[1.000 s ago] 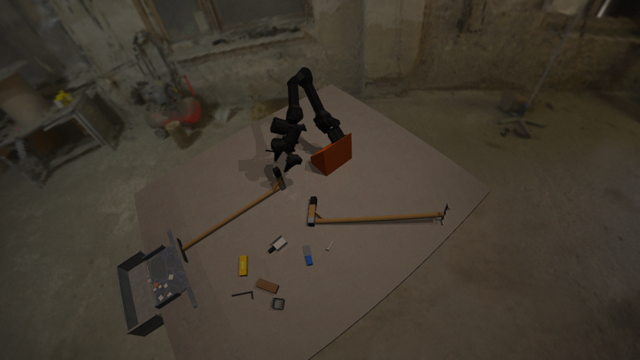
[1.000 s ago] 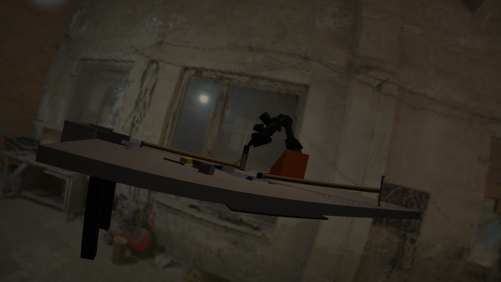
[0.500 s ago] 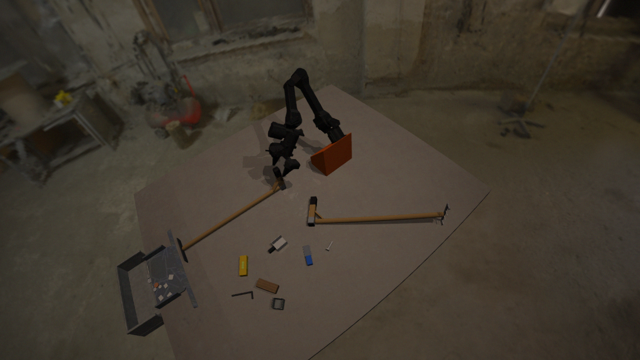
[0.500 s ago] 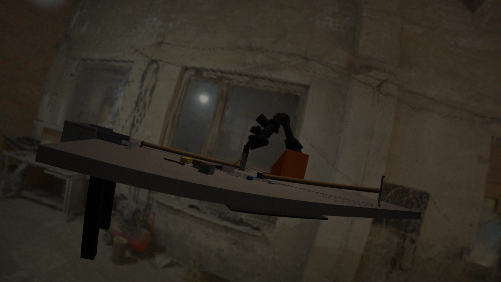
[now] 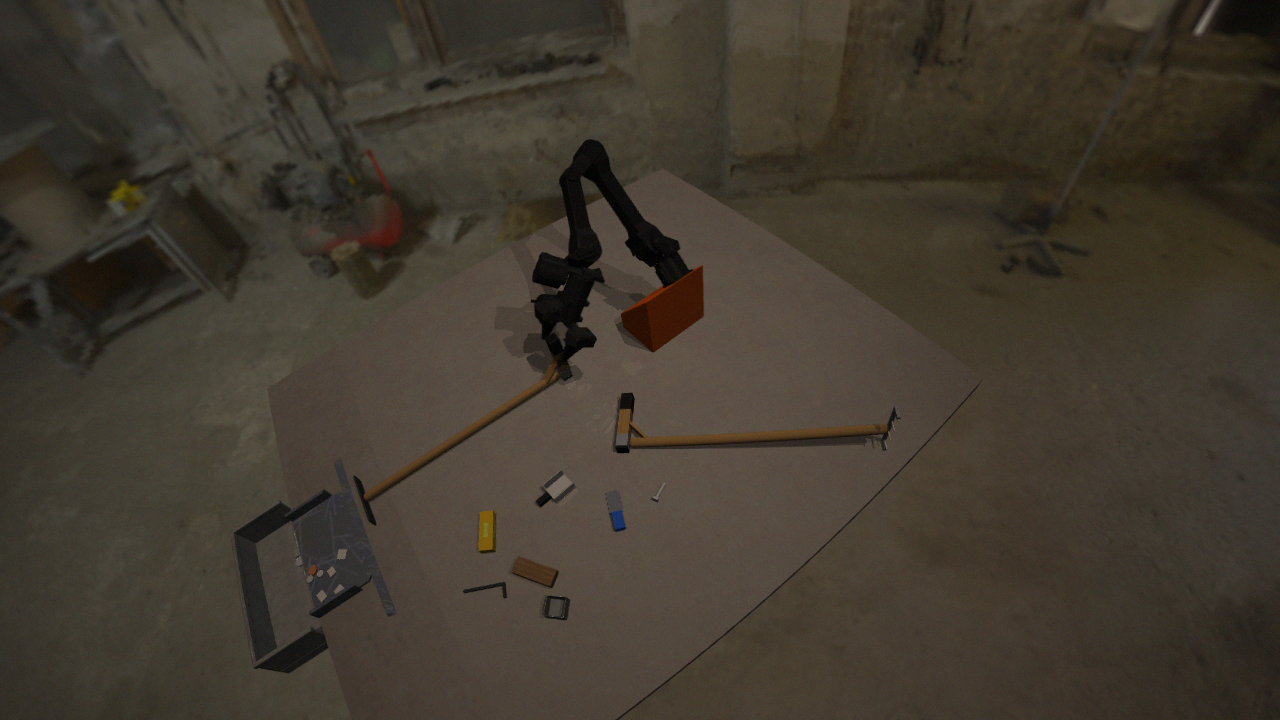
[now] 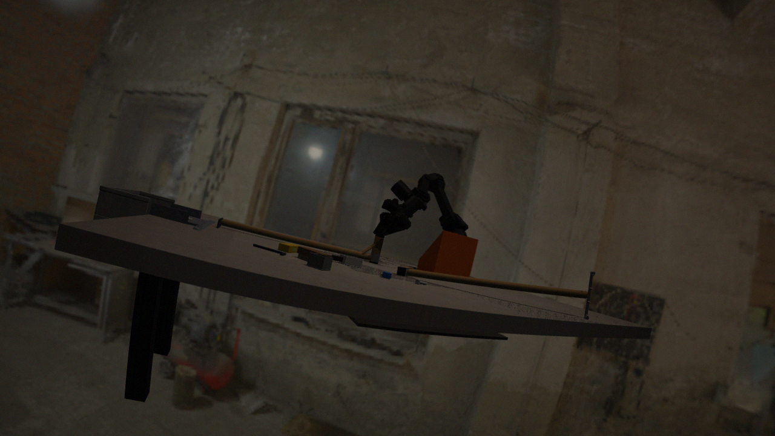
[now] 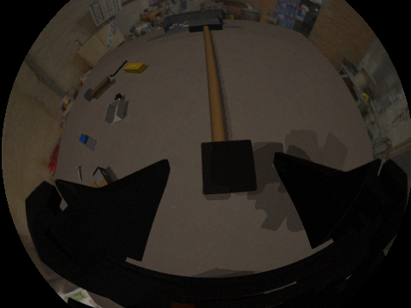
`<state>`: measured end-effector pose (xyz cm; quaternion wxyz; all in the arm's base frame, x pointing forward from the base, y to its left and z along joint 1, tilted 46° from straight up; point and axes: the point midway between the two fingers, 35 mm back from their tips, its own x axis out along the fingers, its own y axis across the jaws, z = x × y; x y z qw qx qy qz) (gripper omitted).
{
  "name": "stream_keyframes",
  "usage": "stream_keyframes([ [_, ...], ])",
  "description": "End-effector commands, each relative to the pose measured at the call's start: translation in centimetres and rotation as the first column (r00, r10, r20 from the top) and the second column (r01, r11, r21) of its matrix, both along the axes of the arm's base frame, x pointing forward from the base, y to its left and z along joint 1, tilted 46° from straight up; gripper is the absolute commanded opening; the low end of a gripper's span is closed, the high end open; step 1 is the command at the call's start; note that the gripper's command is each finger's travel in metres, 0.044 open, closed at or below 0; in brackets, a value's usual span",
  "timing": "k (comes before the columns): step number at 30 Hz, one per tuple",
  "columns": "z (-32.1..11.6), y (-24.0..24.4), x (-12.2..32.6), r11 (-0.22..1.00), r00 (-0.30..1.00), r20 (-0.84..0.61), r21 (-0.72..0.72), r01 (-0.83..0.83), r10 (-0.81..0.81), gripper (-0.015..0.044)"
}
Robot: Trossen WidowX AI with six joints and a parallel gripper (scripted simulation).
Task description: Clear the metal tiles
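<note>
The long scraper (image 5: 456, 440) (image 6: 292, 238) (image 7: 214, 90) lies with its wooden handle across the table and its dark blade (image 5: 363, 499) at the near edge of the steel bench plate (image 5: 335, 519). Its upright grip has a black top (image 7: 229, 167). My gripper (image 5: 563, 358) (image 6: 377, 234) (image 7: 222, 161) is open and low over this grip, with a finger on either side and nothing clamped. Several pale tiles (image 5: 341, 555) and one orange-brown tile (image 5: 312, 569) lie on the plate, towards the catch box (image 5: 252, 591) (image 6: 122, 203). The inside of the box is only partly visible.
A rake (image 5: 760, 437) (image 6: 498, 284) lies to the right in the top view. Between the tools and the front are a yellow box (image 5: 486, 531) (image 7: 134, 68), a wooden block (image 5: 534, 571), a blue-ended piece (image 5: 617, 519) and a bent black rod (image 5: 486, 588). The arm's orange base (image 5: 671, 313) stands behind.
</note>
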<state>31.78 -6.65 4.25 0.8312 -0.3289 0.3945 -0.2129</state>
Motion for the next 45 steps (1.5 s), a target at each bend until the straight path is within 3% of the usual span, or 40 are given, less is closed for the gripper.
stream_keyframes([
  [1,-0.6,-0.6,0.4,1.0,1.0,-0.007,-0.003,-0.002,0.002,0.044],
  [13,-1.4,-1.8,1.2,1.0,1.0,-0.003,-0.009,-0.004,0.004,0.044],
  [26,-1.1,-1.5,1.0,1.0,1.0,0.003,-0.006,-0.001,0.001,0.0099],
  [33,-1.1,-1.5,1.0,1.0,1.0,0.003,-0.006,-0.001,0.001,0.0052],
  [35,-1.1,-1.5,1.0,1.0,1.0,0.003,-0.006,-0.001,0.001,0.0],
  [45,-1.2,-1.1,1.1,1.0,1.0,0.002,-0.006,-0.003,0.003,0.0],
])
